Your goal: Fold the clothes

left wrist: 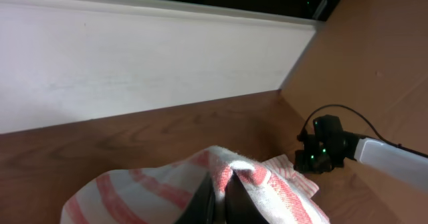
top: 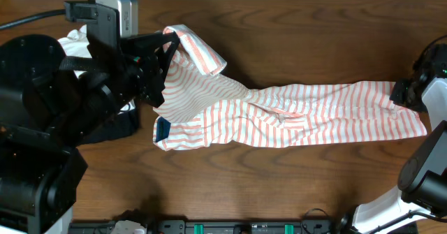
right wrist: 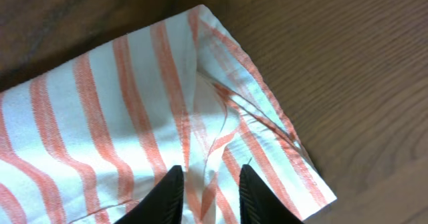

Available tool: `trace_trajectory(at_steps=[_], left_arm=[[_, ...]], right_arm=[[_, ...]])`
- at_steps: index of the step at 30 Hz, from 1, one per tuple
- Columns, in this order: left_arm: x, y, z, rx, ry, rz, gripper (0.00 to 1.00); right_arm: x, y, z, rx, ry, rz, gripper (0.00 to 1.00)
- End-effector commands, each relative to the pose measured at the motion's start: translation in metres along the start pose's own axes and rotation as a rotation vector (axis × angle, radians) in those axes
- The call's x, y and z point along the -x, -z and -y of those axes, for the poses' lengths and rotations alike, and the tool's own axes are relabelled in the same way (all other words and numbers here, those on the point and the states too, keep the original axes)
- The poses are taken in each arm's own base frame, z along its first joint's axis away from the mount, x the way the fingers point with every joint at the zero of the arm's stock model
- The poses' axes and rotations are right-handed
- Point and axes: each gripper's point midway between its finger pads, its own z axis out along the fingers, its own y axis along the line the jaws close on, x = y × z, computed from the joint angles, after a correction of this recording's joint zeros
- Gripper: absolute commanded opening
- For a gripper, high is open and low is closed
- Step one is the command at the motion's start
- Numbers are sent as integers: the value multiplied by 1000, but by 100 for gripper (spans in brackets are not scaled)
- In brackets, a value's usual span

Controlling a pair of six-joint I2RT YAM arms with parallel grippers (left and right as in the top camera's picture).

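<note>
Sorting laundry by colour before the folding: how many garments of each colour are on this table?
Soft white shirt with salmon-orange stripes: 1
Plain white crumpled garment: 1
Dark cloth garment, partly hidden: 1
Total: 3

Brown wooden table [top: 279,185]; plain white garment [top: 73,42] far-left edge; dark garment [top: 115,128] near it

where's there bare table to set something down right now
Widest free patch: the bare table in front of the striped shirt, along the near edge. A narrower strip lies behind the shirt's right half. Crowded: the left end, with the left gripper, white garment and dark garment.
</note>
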Motion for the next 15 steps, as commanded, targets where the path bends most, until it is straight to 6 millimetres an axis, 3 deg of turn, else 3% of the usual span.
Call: trace_trajectory(at_steps=[1,6,9,15], left_arm=[[2,4,5,-20,56,8,6],[0,3,8,-42,117,-7,6],[-4,-2,16,-93,122,-34,6],[-18,-26,28,-149,153,-114,6]], right_arm=[[6,7,9,-29,-13,22,28],[5,7,-1,32,-12,18,29],[6,8,-18,131,-18,19,30],[8,14,-45,293,-3,30,30]])
